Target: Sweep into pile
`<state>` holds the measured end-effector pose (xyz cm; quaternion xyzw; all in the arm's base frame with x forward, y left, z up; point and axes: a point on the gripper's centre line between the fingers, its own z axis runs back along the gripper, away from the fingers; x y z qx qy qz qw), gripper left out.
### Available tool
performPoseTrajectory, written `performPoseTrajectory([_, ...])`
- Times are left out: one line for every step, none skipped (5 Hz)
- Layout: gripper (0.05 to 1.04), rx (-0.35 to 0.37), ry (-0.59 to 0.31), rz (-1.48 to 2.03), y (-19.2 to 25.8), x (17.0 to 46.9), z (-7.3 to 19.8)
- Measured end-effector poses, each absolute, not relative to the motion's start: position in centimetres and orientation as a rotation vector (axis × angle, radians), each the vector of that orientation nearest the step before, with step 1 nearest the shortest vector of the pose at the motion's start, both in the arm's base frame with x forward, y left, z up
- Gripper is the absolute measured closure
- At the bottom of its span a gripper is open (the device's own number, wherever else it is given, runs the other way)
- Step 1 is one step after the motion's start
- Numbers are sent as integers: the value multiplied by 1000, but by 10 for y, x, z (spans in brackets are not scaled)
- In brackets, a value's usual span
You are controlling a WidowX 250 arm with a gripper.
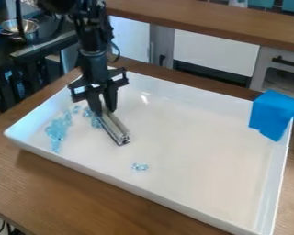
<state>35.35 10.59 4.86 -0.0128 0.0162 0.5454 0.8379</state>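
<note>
Holding bar [114, 128] in gripper [104, 109], blue bits [56, 131] left of it

Arm [93, 48] comes in from top edge, left of centre; gripper points down over left part of white tray [192, 214]. Fingers closed on bar, one each side of its upper end. Bar is grey, metallic-looking, grooved, long and narrow; slants from fingers down toward lower right of view. Low end at or near tray floor, contact can't tell.

Bits are pale blue, see-through, all inside tray, in separate groups. Biggest group: loose, uneven strip near tray's left end, left of gripper, apart from bar. Second group: just beside bar's upper part, on its left; touching or not, can't tell. Small clump: well apart, below and right of bar's low end, toward tray's near side. Exact count can't tell.

Blue cloth [272, 114] draped over tray's right corner, part inside, part over rim. Tray sits on brown wood table [82, 195]. Behind: wood counter [217, 20] over white cabinets [214, 53]; metal bowl [20, 30] on dark surface, upper left.
</note>
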Motion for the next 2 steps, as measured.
performPoseTrajectory([771, 8, 131, 1215, 102, 338, 49])
performPoseTrajectory([771, 26, 144, 1218, 104, 329, 48])
